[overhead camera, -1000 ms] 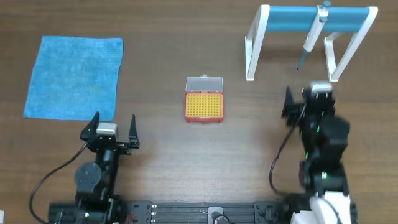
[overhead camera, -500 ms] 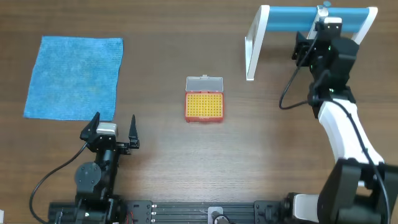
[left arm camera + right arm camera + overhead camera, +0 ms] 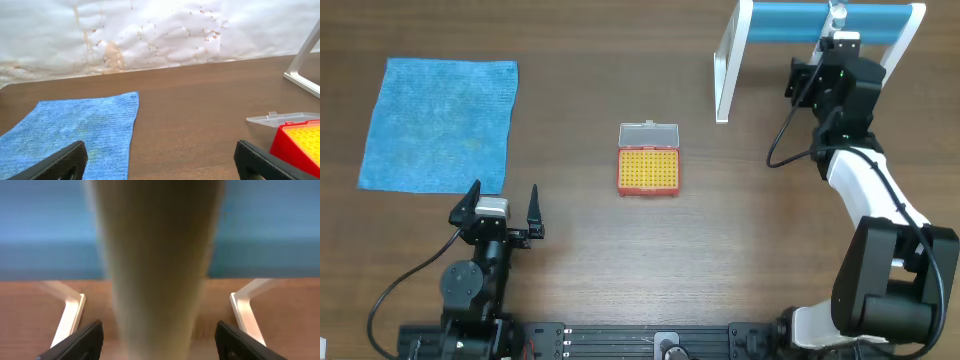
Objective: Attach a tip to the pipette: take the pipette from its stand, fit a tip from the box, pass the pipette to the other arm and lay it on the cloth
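Close to the arm bases, the left gripper [image 3: 504, 188] hangs spread wide above the bench [image 3: 620, 270], with the cloth [image 3: 440, 122] just beyond it and the tip box [image 3: 648, 170] mid-bench. Farthest off, the right gripper [image 3: 160, 341] has swung out from its base to the stand [image 3: 790, 22] within the last second. It is spread either side of the hanging pipette [image 3: 155, 255] without touching, so closing looks like the next step.
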Action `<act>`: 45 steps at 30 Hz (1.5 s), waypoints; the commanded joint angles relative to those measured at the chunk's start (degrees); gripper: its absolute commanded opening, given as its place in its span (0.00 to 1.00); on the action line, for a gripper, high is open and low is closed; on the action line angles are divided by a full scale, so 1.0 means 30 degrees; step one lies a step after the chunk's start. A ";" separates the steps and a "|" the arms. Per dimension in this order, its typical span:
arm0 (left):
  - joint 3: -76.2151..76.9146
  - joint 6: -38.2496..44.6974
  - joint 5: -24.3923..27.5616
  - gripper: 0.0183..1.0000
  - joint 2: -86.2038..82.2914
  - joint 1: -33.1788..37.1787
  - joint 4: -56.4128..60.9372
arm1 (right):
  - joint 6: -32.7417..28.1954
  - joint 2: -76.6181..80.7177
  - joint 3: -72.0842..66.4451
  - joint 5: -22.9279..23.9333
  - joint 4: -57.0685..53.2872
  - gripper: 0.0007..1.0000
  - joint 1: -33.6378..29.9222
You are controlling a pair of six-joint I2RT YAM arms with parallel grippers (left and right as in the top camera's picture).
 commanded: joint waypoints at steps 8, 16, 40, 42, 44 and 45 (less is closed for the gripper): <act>-0.0066 0.0299 0.0066 0.95 -0.0051 0.0073 -0.0095 | 0.0284 0.0925 0.1195 0.0015 -0.0095 0.08 -0.0189; -0.0066 0.0299 0.0066 0.95 -0.0051 0.0073 -0.0095 | 0.0270 0.0058 0.1195 0.0029 -0.0656 0.07 0.0204; -0.0066 0.0299 0.0066 0.95 -0.0051 0.0073 -0.0095 | 0.1945 -0.3847 -1.0593 -0.4481 1.8302 0.07 0.9347; -0.0066 0.0299 0.0066 0.95 -0.0051 0.0080 -0.0095 | 0.2098 -0.2703 -1.0469 -0.5042 1.8702 0.07 1.0163; -0.0066 0.0299 0.0066 0.95 -0.0051 0.0073 -0.0095 | 0.3213 -0.1297 -1.0477 -0.5654 1.8819 0.07 1.1300; -0.0066 0.0299 0.0066 0.95 -0.0051 0.0073 -0.0095 | 0.3220 -0.0925 -1.0477 -0.5850 1.9045 0.07 1.1730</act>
